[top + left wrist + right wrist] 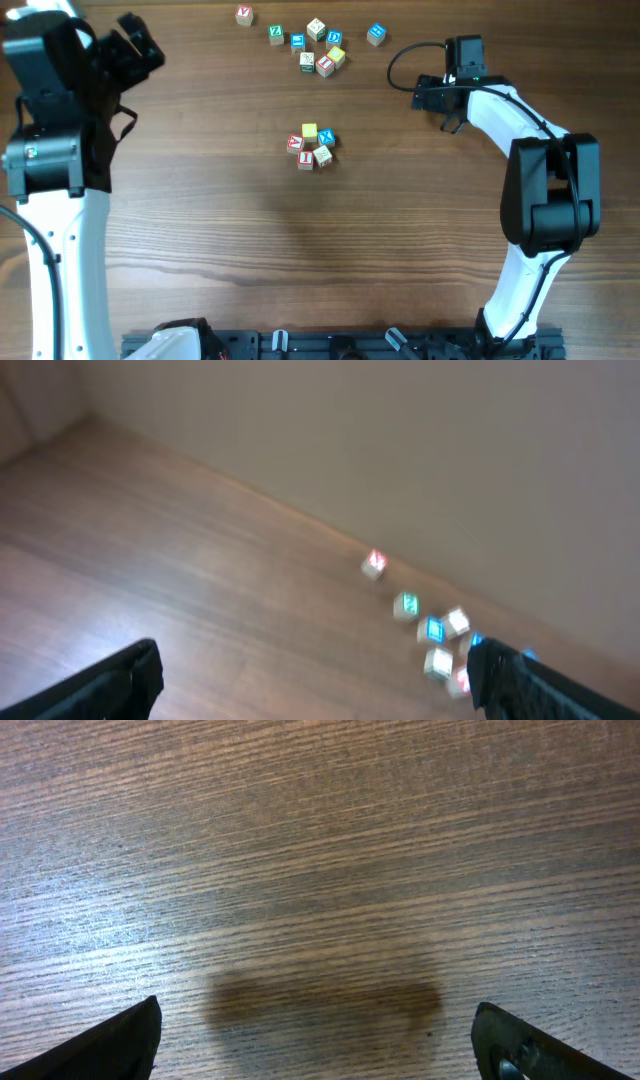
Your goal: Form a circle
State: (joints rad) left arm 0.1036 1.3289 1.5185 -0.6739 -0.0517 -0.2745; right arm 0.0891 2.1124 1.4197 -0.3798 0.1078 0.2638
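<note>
On the brown wooden table (200,250) the circle (311,146) sits tight at the middle, apart from the loose cubes (315,45) beyond; both tools gape empty; the right gripper (436,104) stands nearer, the ring off to its left, than the left gripper (140,42).

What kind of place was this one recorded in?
Probably a robotics lab bench: a left arm and right arm mounted at a wood-grain table, tiny letter cubes in a ring and a loose scatter, a plain wall behind.
</note>
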